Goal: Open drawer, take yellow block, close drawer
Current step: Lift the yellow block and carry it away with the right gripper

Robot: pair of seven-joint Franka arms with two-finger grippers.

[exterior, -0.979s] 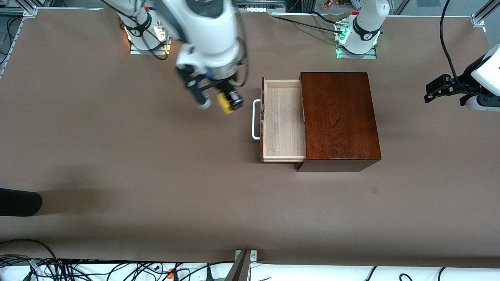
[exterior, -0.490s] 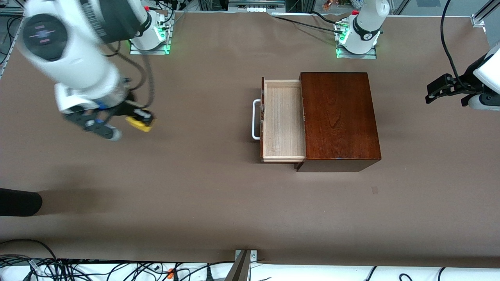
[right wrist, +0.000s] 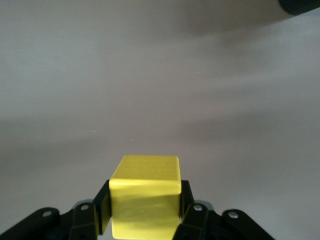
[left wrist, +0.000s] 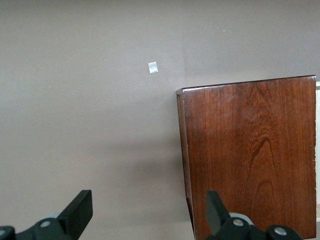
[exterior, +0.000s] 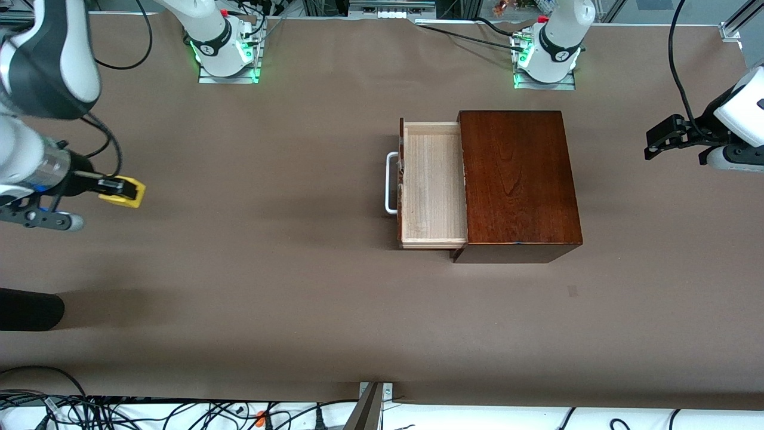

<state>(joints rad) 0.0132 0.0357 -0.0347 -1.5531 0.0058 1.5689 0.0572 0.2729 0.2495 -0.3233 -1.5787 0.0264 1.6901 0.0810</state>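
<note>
The drawer [exterior: 433, 185] stands pulled out of the dark reddish-brown wooden box [exterior: 518, 179], its pale wood tray bare, its white bar handle [exterior: 390, 183] toward the right arm's end. My right gripper [exterior: 122, 192] is shut on the yellow block [exterior: 126, 193] and holds it above the bare table near the right arm's end; the block fills the space between the fingers in the right wrist view [right wrist: 146, 195]. My left gripper [exterior: 656, 143] is open and empty, up in the air past the box at the left arm's end; the box shows in its wrist view [left wrist: 250, 155].
A black object [exterior: 30, 309] lies at the table's edge at the right arm's end, nearer the front camera. A small pale mark [exterior: 573, 291] is on the brown table cover near the box. Cables run along the near edge.
My right gripper has swung with the yellow block from beside the open drawer to the right arm's end of the table. The drawer stays open. The left arm has barely moved.
</note>
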